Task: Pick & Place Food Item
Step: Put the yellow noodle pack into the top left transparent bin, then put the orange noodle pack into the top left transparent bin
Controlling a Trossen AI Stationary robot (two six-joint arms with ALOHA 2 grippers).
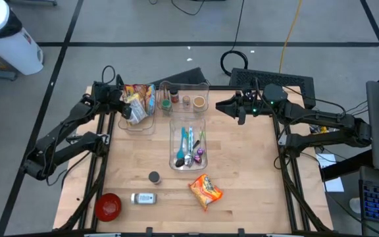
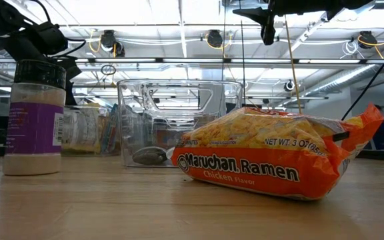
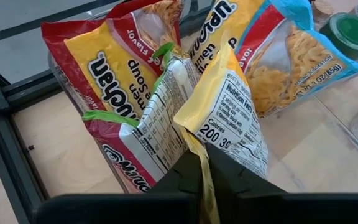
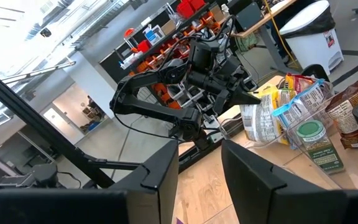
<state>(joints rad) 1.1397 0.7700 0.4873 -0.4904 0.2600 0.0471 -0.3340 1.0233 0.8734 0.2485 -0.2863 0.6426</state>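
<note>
The left claw (image 3: 205,163) is at the far left corner of the tabletop (image 1: 242,164), pressed together on the edge of a yellow ramen packet (image 3: 225,109), which sits among other ramen packets (image 3: 120,74) crowding a clear bin (image 1: 140,125). A green-lidded spice jar (image 3: 351,30) stands just beside them. The right claw (image 1: 224,105) hangs above the far right of the tabletop, its fingers (image 4: 160,171) spread apart and holding nothing. Between the arms lies a clear tray (image 1: 188,141) of utensils. Nearer the front lie an orange ramen packet (image 1: 205,190), a white bottle (image 1: 143,198), a red bowl (image 1: 108,206) and a dark-lidded spice jar (image 1: 154,176).
</note>
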